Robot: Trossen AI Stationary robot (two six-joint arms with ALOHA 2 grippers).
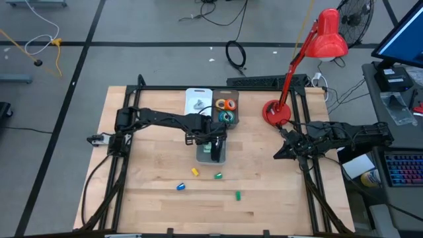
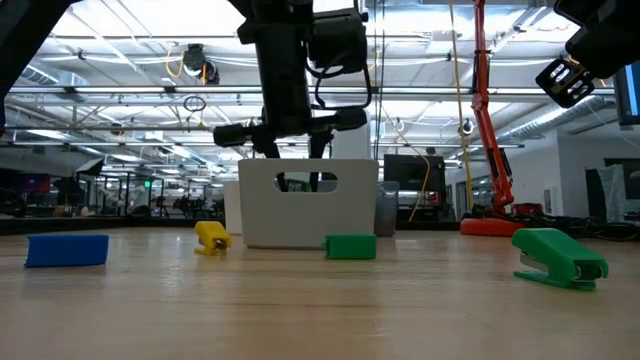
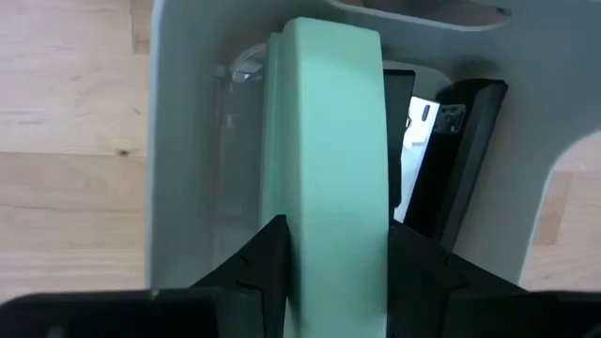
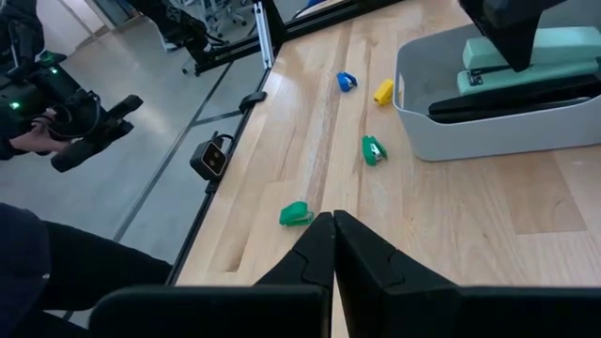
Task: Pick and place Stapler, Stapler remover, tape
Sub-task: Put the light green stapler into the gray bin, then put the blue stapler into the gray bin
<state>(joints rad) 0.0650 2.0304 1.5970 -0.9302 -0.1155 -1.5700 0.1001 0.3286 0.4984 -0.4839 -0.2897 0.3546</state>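
Bench (image 1: 152, 198) of pale wood: near edge carries small blue (image 1: 180, 187), yellow (image 1: 195, 172) and green (image 1: 218, 176) pieces. Mid-bench, left pincer (image 3: 329, 253) grips a mint stapler (image 3: 329, 131) inside the grey bin (image 1: 220, 157). Behind it, tape rolls (image 1: 226, 104) sit in a tray. Right pincer (image 4: 333, 230) clenched, empty, at the right edge by the red lamp (image 1: 324, 36). Floor beyond has cables.

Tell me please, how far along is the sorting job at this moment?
Done: tape rolls lie in the brown tray; a black stapler is in the grey bin. In hand: the left gripper holds a pale green stapler inside that bin. Left: four small coloured pieces on the table. The right gripper waits shut.
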